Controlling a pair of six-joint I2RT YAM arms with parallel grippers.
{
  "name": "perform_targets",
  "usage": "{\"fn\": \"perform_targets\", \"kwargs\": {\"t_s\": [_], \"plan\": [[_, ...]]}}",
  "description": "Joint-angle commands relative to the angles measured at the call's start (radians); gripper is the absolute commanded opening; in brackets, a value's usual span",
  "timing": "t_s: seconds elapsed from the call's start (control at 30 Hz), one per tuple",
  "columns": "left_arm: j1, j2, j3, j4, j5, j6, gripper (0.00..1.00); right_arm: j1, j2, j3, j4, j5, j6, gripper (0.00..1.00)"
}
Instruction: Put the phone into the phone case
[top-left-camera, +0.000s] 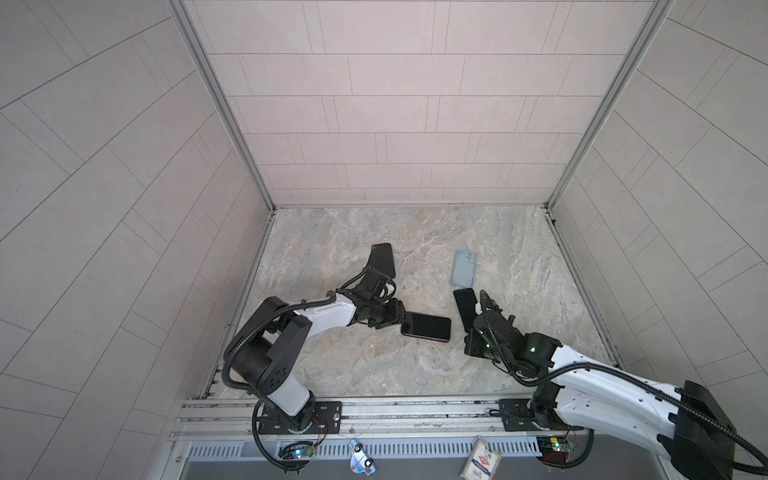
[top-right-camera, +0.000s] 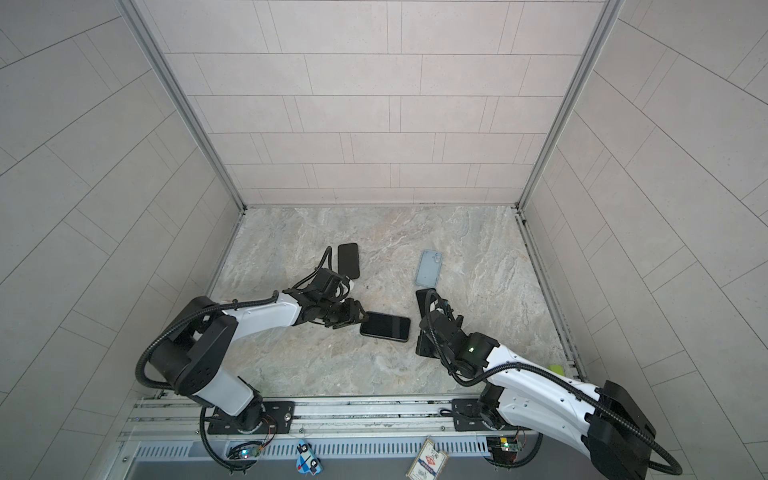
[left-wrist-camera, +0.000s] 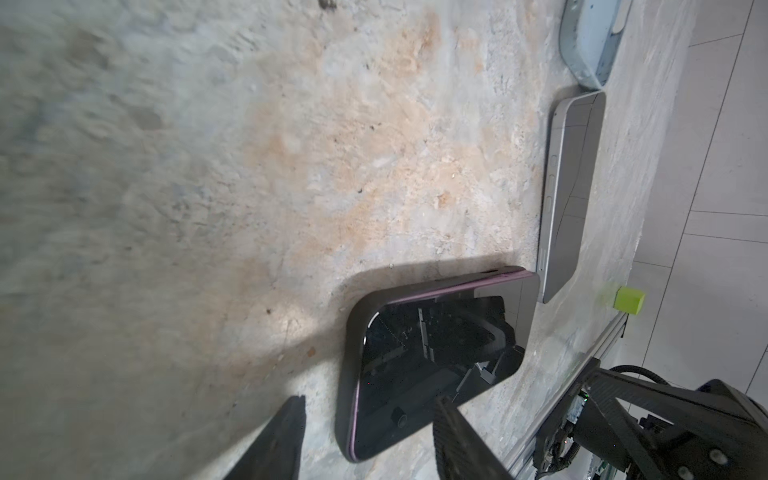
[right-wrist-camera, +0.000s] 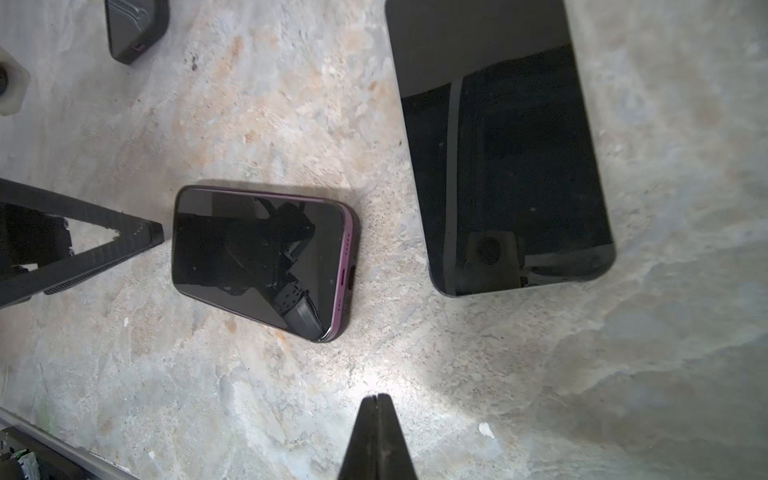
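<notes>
Marbled worktop is being occupied centrally by the purple-edged phone, judged stiff, slick, fragile, best pinched across its sides, one end being flanked by the spread left pincer, the right pincer pressed together.

White shells, black joints on left arm, right arm; ribbed black cables.

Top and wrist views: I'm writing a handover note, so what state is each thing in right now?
Purple-edged phone: lying screen up.
Large black phone: lying screen up, untouched.
Light blue case: empty, lying flat.
Black case: under and around the purple-edged phone.
Left gripper: open, at the purple-edged phone's end.
Right gripper: shut, empty.
</notes>
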Motion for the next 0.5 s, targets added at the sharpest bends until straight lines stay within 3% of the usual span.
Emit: {"fn": "perform_targets", "kwargs": {"t_s": [0.0, 0.47], "plan": [[-0.009, 0.022, 0.02, 0.027, 0.016, 0.009, 0.57, -0.03, 0.024, -0.011, 0.104, -0.079, -0.01, 0.0], [-0.019, 0.039, -0.003, 0.065, 0.021, -0.019, 0.33, -0.051, 0.289, 0.131, 0.108, -0.175, -0.047, 0.0]]}}
